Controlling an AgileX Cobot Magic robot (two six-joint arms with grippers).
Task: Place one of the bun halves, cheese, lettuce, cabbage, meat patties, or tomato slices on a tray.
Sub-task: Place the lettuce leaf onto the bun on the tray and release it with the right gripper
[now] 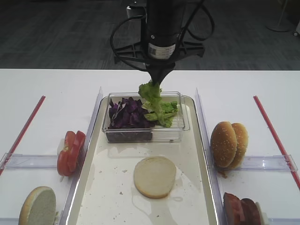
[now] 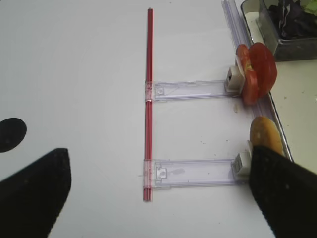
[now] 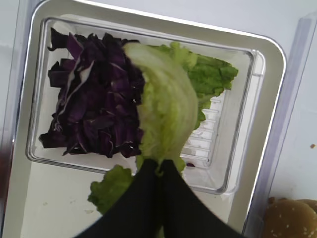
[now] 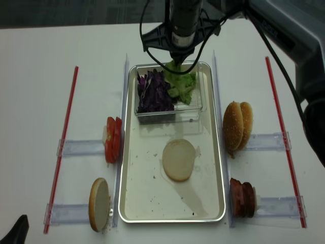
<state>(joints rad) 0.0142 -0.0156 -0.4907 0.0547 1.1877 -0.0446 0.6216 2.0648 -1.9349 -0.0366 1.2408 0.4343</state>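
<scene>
Lettuce [image 3: 166,116] hangs from my right gripper [image 3: 159,166], the jaws pinched tight on one end of the leaf, so it dangles above the clear box [image 1: 185,123] at the far end of the tray [image 1: 199,187]. More lettuce lies in the right half of that box, and the purple cabbage [image 1: 127,112] fills the left half. The leaf looks light, limp and crinkled (it droops in a curve below my fingers), so I judge it will swing and may tear or slip if pulled fast; a hold on the thicker pale rib near its edge seems safest, and that is about where I have it.

Nearer on the tray a bun half [image 1: 154,176] lies flat, cut side up, in the middle. I would guess that is where the leaf belongs, but it has not been set down yet.

Outside the tray, tomato slices [image 1: 70,152] stand on edge at the left, with another bun half [image 1: 37,206] nearer. At the right stand two bun pieces [image 1: 228,144], with the meat patties [image 1: 241,208] nearer.

My left gripper [image 2: 163,193] waits well off to the left over bare table [image 2: 74,74], its fingers spread wide and holding nothing.
</scene>
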